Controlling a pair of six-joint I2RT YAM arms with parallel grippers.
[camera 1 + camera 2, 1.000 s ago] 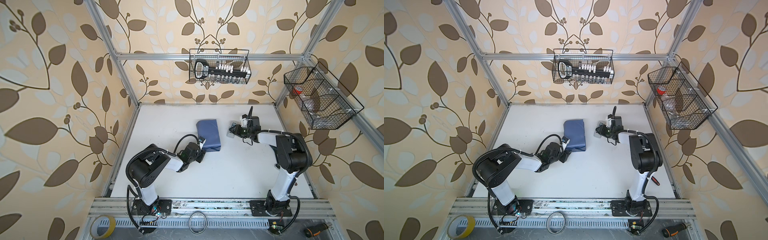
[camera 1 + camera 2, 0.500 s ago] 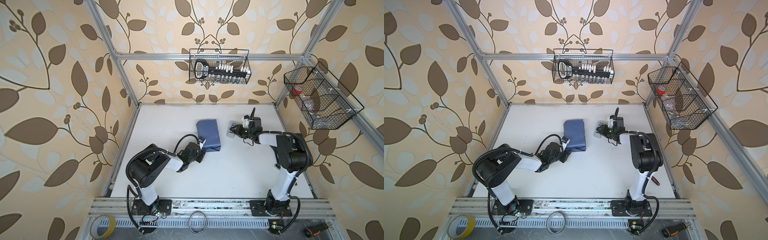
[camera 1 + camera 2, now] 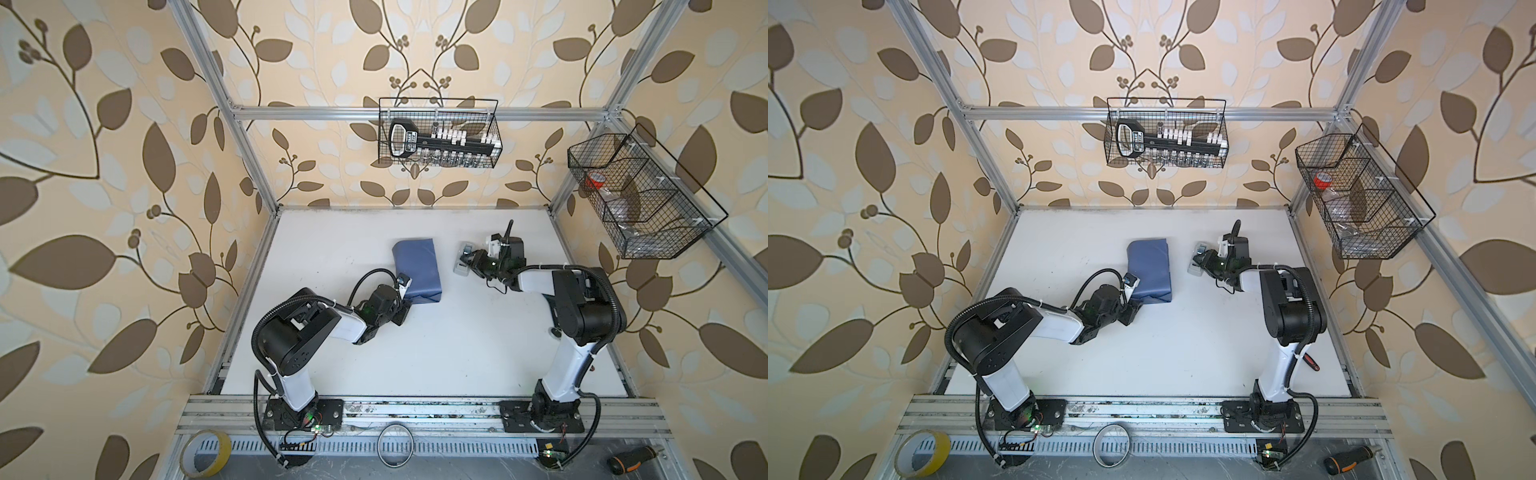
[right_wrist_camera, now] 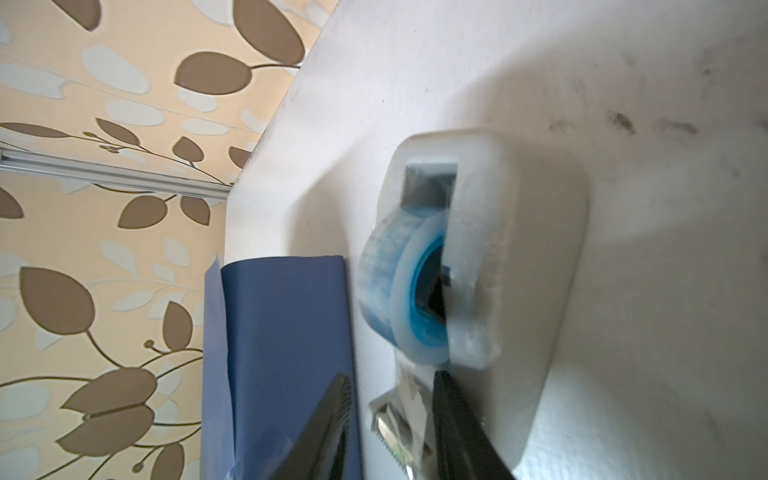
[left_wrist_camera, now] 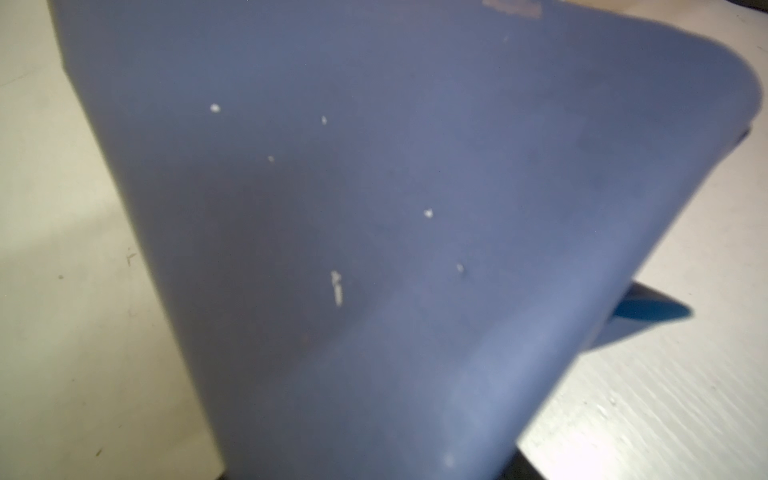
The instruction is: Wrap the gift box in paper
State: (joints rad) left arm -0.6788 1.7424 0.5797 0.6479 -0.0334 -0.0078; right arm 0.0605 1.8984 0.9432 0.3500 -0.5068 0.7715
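The paper [image 3: 417,268], slate blue, lies folded into a parcel at mid-table in both top views. The gift box is hidden inside it. My left gripper [image 3: 402,309] sits at the parcel's near corner. In the left wrist view the paper [image 5: 374,208] narrows to a flap that runs right in between the jaws and hides them. My right gripper [image 3: 467,261] is at the small translucent tape dispenser [image 3: 462,268], right of the parcel. In the right wrist view it [image 4: 390,428] stands open. Its fingers [image 4: 328,424] straddle the cutter end, where the tape's loose tail hangs.
Wire baskets hang on the back wall [image 3: 438,133] and the right wall [image 3: 640,195]. A yellow tape roll [image 3: 205,453], a thin ring [image 3: 395,442] and a screwdriver [image 3: 631,455] lie beyond the front rail. A red-handled tool [image 3: 1310,362] lies near the right arm.
My right gripper has shifted slightly at the tape dispenser. The left arm and the parcel have not moved.
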